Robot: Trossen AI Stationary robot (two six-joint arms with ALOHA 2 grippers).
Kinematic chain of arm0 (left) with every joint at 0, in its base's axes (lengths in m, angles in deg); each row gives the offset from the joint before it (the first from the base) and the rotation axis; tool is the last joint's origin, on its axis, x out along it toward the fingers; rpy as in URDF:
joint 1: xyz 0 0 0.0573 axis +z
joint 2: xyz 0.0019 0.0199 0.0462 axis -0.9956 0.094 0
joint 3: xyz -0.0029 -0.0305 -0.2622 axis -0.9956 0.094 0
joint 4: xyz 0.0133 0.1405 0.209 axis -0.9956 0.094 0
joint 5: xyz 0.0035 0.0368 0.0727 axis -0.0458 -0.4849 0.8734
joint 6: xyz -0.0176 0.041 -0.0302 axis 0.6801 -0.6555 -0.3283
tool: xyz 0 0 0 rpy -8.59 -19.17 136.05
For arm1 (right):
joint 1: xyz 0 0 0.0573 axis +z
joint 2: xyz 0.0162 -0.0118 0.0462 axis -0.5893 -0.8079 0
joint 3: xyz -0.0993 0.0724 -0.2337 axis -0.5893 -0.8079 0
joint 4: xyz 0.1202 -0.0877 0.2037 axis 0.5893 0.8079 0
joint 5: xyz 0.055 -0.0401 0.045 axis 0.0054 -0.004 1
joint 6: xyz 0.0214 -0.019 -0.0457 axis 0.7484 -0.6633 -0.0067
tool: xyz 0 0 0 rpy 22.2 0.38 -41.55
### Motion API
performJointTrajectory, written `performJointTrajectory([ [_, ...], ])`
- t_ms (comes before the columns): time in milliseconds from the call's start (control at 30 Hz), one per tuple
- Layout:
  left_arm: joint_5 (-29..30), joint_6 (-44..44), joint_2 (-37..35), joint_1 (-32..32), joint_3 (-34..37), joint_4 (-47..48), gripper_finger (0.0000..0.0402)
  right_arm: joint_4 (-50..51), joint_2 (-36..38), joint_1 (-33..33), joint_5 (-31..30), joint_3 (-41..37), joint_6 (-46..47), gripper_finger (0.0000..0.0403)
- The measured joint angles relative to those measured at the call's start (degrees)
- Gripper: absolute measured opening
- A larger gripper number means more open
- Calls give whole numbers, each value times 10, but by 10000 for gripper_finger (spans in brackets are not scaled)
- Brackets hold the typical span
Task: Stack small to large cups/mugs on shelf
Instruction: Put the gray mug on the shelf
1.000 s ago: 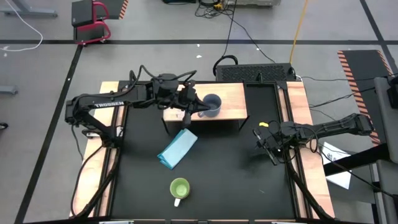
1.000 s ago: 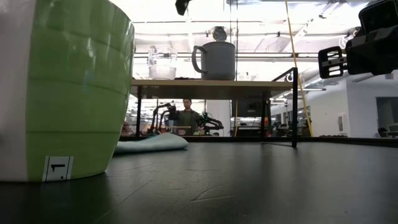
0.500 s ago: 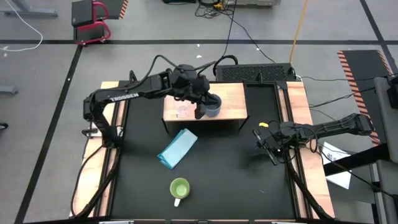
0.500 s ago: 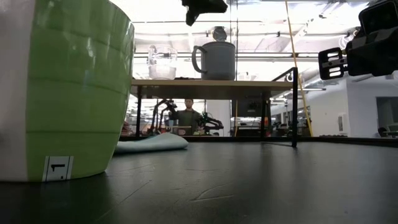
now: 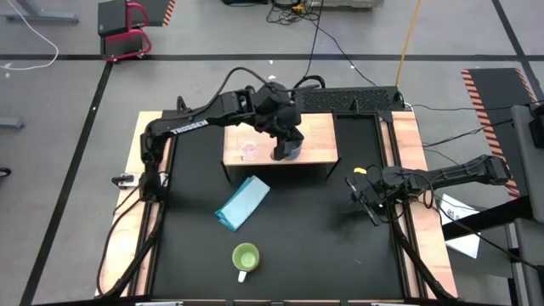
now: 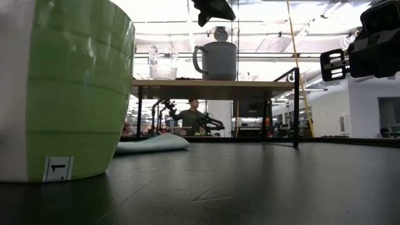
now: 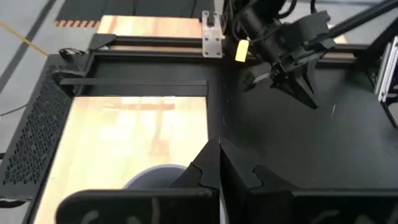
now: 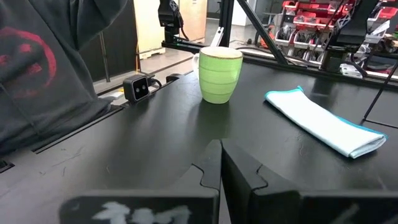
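On the light-wood shelf [image 5: 314, 136] stand a small clear glass cup [image 5: 249, 151] and, to its right, a grey-blue handled mug [image 6: 216, 60]. My left gripper [image 7: 219, 154] hovers shut just above the grey-blue mug's rim [image 7: 148, 178], slanting down and touching nothing; the low view shows it [image 6: 214, 9] clear above the mug. The lime-green mug [image 5: 245, 257] stands on the black table near the front edge. My right gripper [image 8: 221, 151] waits shut at the table's right side [image 5: 368, 201].
A light blue folded cloth [image 5: 243, 202] lies on the table between the shelf and the lime-green mug. Wooden strips [image 5: 408, 144] run along both table sides. Beyond the front edge the right wrist view shows a dark sleeve [image 8: 43, 68] and a small camera [image 8: 138, 87].
My left gripper has swung from above the glass cup toward the table's right, along the shelf, and now hangs over the grey-blue mug. The glass cup, earlier covered by the gripper in the high view, stands uncovered on the shelf.
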Motion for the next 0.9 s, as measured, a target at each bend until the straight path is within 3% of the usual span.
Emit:
performJointTrajectory([
  [200, 28, -1, 45, 0, -69, 82, 4, 5, 0, 0, 0, 0, 3, 0],
  [433, 41, -18, 52, -8, -78, 111, 8, 9, 0, 0, 0, 0, 11, 0],
  [900, 73, -50, 52, -29, -78, 151, 135, 13, 0, 0, 0, 0, 10, 0],
])
